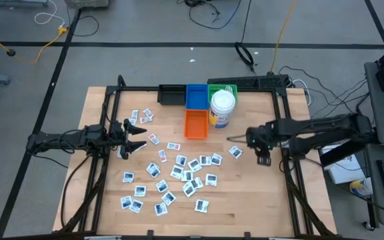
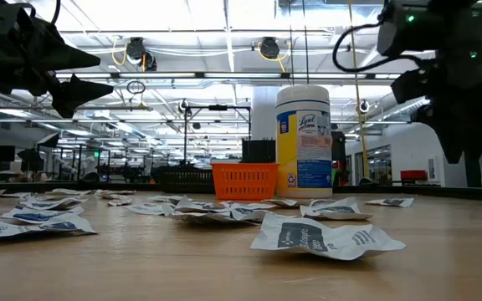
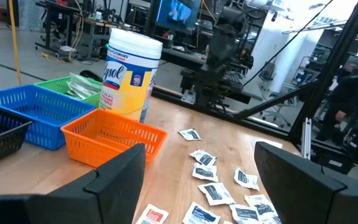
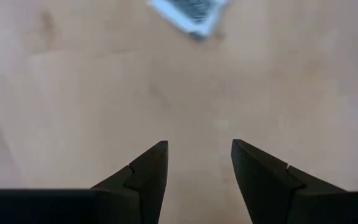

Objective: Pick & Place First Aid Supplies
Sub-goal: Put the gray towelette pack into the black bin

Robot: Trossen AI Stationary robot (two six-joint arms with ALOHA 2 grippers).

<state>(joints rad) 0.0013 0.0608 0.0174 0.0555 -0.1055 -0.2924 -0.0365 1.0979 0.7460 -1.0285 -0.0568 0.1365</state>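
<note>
While both hands (image 1: pixel 137 137) (image 1: pixel 263 160) hang open and empty, packets (image 1: pixel 185 175) crowd mid-table, leaving bare wood along the right edge (image 1: pixel 272 193).

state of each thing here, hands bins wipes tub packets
left hand: open, empty, above the table's left side
right hand: open, empty, over bare wood
wipes tub: upright, lid on
orange bin: looks empty
blue bin: looks empty
green bin: holds wrapped strips
packets: scattered flat on the table
</note>
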